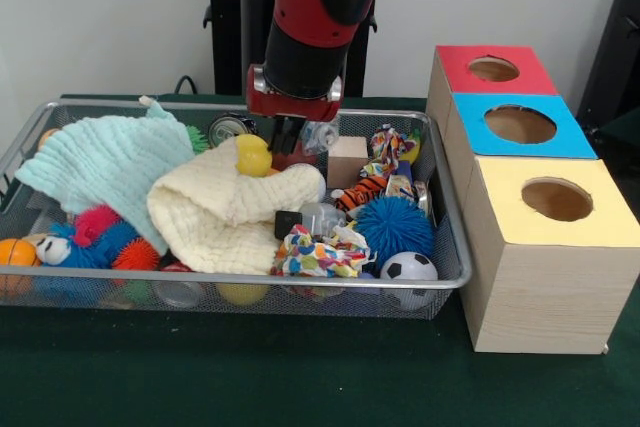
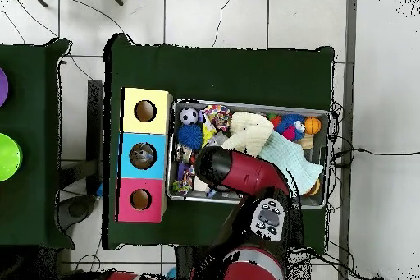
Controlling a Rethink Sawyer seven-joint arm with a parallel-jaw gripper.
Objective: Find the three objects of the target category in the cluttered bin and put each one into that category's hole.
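Wire-mesh bin (image 1: 450,247) lies beneath the pincer (image 1: 285,142), lowered among its clutter; its grip is closed.

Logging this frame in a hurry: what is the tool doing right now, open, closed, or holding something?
Tool: down in the bin beside the yellow ball; closed.

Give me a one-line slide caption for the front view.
Sawyer's gripper reaches into the cluttered wire bin beside three boxes with red, blue and yellow holed lids.
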